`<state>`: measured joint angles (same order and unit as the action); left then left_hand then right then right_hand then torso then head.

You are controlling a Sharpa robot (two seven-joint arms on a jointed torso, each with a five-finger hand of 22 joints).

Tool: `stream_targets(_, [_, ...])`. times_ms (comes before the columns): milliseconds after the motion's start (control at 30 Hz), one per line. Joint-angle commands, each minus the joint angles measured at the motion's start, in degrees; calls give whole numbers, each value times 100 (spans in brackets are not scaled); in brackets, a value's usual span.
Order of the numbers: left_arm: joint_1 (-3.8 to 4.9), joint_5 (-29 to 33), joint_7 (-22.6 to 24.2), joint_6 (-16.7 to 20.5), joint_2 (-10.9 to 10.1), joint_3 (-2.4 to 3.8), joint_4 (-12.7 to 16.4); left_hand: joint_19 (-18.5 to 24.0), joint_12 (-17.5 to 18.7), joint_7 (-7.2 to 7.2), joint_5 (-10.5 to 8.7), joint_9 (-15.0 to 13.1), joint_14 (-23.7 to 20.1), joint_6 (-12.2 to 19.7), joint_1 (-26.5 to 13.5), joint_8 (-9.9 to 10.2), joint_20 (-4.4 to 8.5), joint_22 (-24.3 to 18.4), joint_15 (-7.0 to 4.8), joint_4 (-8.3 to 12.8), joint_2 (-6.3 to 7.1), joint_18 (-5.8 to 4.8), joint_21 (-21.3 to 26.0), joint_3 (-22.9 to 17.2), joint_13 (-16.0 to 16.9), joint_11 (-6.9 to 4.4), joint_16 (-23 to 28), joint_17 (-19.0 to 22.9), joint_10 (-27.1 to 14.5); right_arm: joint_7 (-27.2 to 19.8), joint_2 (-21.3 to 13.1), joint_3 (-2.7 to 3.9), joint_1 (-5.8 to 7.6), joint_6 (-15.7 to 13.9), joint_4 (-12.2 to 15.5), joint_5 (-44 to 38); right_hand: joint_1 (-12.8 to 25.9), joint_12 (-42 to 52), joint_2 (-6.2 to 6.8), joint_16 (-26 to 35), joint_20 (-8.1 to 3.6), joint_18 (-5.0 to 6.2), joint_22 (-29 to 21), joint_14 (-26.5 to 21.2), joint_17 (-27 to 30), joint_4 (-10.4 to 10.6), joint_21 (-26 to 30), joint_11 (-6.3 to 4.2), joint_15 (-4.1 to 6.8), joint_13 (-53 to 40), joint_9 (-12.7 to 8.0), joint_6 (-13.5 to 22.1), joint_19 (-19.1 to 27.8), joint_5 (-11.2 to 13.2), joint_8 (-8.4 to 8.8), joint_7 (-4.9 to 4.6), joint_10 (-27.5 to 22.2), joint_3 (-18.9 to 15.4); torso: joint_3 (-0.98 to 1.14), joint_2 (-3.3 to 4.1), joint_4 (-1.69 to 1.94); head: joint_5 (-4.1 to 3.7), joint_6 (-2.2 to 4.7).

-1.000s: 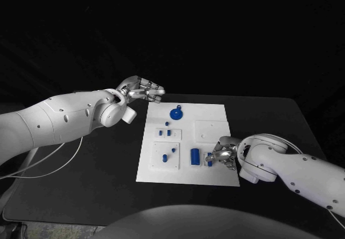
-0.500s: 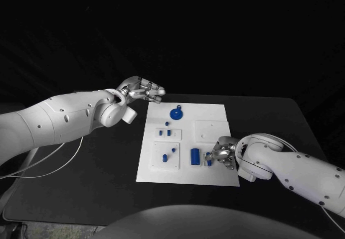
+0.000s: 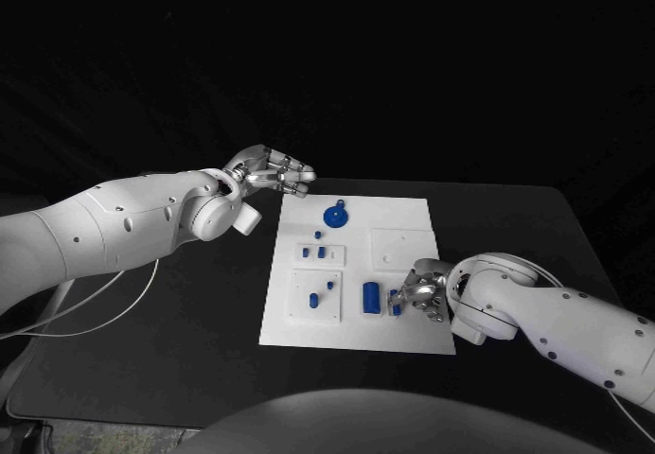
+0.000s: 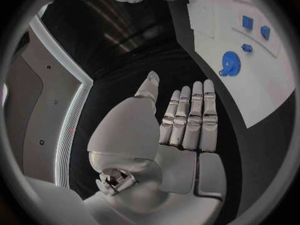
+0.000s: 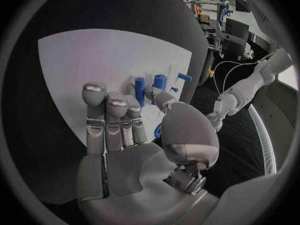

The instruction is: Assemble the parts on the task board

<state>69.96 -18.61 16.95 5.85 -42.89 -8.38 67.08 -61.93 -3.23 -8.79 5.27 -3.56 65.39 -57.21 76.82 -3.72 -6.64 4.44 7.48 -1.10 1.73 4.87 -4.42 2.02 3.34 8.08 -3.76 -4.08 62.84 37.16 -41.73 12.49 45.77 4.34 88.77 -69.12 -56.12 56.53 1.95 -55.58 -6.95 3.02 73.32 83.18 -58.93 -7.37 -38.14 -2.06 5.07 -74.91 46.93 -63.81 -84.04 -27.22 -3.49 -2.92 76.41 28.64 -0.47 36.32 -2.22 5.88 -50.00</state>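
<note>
The white task board [image 3: 410,333] lies mid-table. My right hand [image 3: 423,291] hovers over its near right part, fingers straight and together [image 5: 115,120], the thumb beside a small blue part [image 3: 398,305]; nothing is plainly gripped. A blue cylinder [image 3: 370,297] stands just left of that hand, seen past the fingertips in the right wrist view [image 5: 139,91]. A blue gear [image 3: 334,218] lies at the far end of the board [image 4: 230,63]. My left hand [image 3: 274,171] hovers off the board's far left corner, flat and empty [image 4: 187,120].
Two small blue pieces [image 3: 312,253] sit on a raised white plate left of centre, and more blue parts [image 3: 312,301] on the plate nearer me. Black table [image 3: 164,312] surrounds the board on all sides.
My right forearm has shifted slightly left while its hand stays at the same spot over the board. The left hand has not moved.
</note>
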Motion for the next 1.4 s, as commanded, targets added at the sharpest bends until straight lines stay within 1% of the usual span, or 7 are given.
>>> stream_targets(33, [4, -68, -19, -121, 12, 4, 15, 32, -23, -14, -20, -7, -43, 38, -31, 4, -13, -8, 4, -34, 6, -64, 20, -4, 9, 12, 24, 3, -38, -66, 13, -33, -35, 178, -8, 31, -9, -20, -53, 28, 29, 54, -21, 15, -6, -615, 30, -52, 35, -38, 19, 19, -290, 68, -24, 57, 25, 552, 1, -1, -2, -1, 0])
stream_targets(233, [4, -89, -35, -138, 13, 4, 15, 38, -23, -17, -9, -7, -49, 46, -29, 5, -16, -8, 6, -33, -9, -64, 20, -6, 9, 14, 24, 2, -44, -66, 15, -35, -35, 189, -26, 18, -10, -23, -60, 32, 28, 50, -34, 16, -4, -542, 41, -61, 34, -30, 12, 31, -289, 462, -19, 97, 33, 384, 1, 0, -4, 8, 0])
stream_targets(467, [4, -100, -50, -151, 11, 4, 10, 38, -23, -17, -9, -7, -49, 46, -29, 5, -16, -8, 6, -33, -9, -64, 20, -6, 9, 14, 24, 2, -44, -93, 23, -37, -35, 137, -48, -3, -34, 8, -83, 32, 21, 39, -61, 25, -7, -223, 37, -72, 41, -37, -240, -8, -294, 1872, -12, 157, 49, 94, 3, 0, 1, 8, 0])
stream_targets(733, [4, -103, -59, -159, 12, 4, 5, 38, -23, -17, -9, -7, -49, 46, -29, 5, -16, -8, 6, -33, -9, -64, 20, -6, 9, 14, 24, 2, -44, -114, 23, -39, -35, 105, -54, -6, -67, 14, -34, 34, 19, 40, -85, 25, -12, 6, 27, -65, 40, -28, -448, -55, -293, 2387, -15, 154, 53, -39, 0, -1, -1, 4, 0])
stream_targets(900, [4, -103, -63, -161, 13, 3, 4, 48, -23, -18, -21, -7, -55, 51, -25, 4, -19, -8, 8, -30, -15, -63, 19, -1, 9, 16, 24, 2, -49, -128, 24, -40, -35, 72, -53, -3, -33, 12, 24, 35, 2, 33, -97, 22, -26, 161, 29, -69, 51, -27, -510, -91, -293, 2446, -19, 158, 64, -245, 1, 0, 3, -1, 0])
stream_targets(1200, [4, -103, -68, -163, 12, 3, 0, 48, -23, -18, -21, -7, -55, 51, -25, 4, -19, -8, 8, -30, -15, -63, 19, -1, 9, 16, 24, 2, -49, -176, 8, -40, -35, 20, -47, 25, 71, -10, -8, 56, -7, 27, -121, 28, -67, 597, 32, -58, 52, -45, -593, -148, -293, 2447, -21, 134, 90, -1124, 2, -1, 2, 3, 0])
stream_targets(1400, [4, -104, -71, -161, 5, 3, -10, 49, -23, -18, -25, -7, -56, 48, -27, 4, -19, -8, 9, -35, -14, -63, 19, 2, 9, 14, 24, 1, -47, -223, -33, -40, -36, -17, 5, 123, 139, -16, 77, 59, -7, 32, -126, 32, -81, 809, 26, -54, 52, -51, -616, -181, -294, 2447, -21, 133, 95, -1328, 5, 2, 0, 14, 0])
